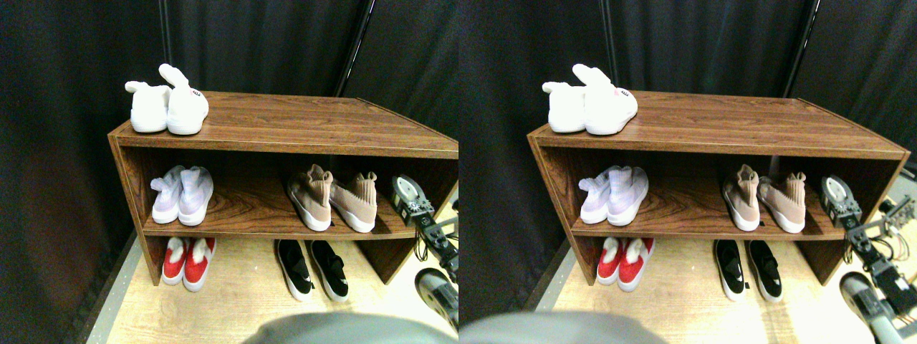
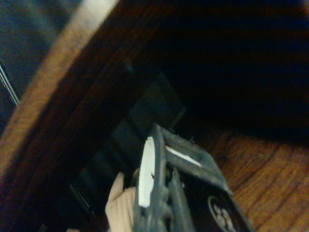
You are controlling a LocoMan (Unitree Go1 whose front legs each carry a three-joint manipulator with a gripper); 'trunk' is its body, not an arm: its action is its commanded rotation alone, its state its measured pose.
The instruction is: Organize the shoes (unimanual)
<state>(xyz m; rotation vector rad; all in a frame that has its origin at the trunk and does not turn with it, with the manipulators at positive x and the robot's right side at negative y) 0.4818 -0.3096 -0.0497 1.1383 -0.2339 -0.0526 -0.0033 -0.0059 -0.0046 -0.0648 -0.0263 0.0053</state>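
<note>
**Claw at tan pair, mid shelf**

Brown wood-grain shoe rack: tan knit sock-collar sneakers sit on mid shelf, toes splayed apart. Black slip-ons w/ white soles on floor below. Right claw is just beside the right tan sneaker, inside shelf. Jaw gap can't tell; nothing clearly held. Prob. step: squaring tan pair; next needs nudge toward its mate.

No lettering, brand, number or sign reads clearly anywhere; a small pink mark on the right bunny slipper is too small to make out.
</note>
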